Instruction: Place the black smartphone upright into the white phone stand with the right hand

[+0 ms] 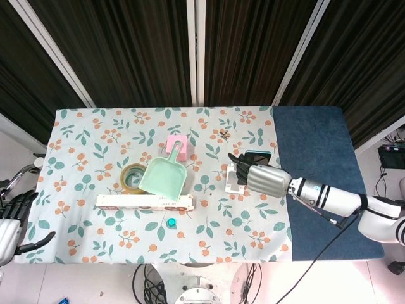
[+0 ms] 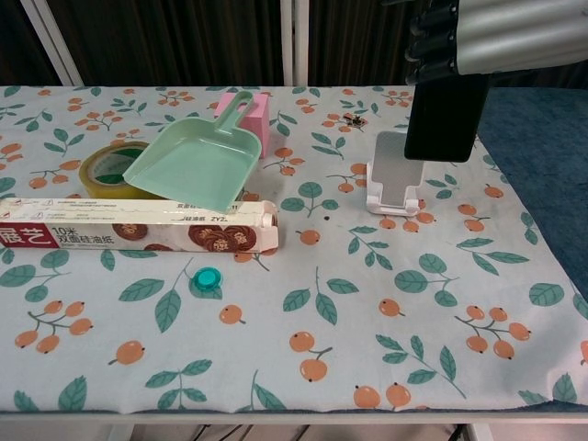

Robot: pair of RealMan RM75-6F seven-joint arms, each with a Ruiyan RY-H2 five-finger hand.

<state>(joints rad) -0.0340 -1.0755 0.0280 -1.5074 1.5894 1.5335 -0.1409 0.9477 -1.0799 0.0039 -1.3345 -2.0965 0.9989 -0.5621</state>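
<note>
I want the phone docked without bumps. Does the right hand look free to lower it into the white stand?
Probably yes: the right hand holds the black smartphone upright just above the white phone stand, with nothing between them.

Setting: robot test lab, staged as a household tabletop. Bench [image 1: 316,126] carries a floral tablecloth [image 1: 95,133] over most of its top, blue felt bare on one end. Black pleated curtains [image 1: 139,50] with white frame posts [image 1: 195,50] close off the backdrop. Loose cables [image 1: 149,282] hang below the front edge; more cabling and a dark box [image 1: 391,156] sit on the floor at the side. Assorted props: tape roll [image 2: 108,167], dustpan [image 2: 197,161], boxed wrap [image 2: 138,225].
</note>
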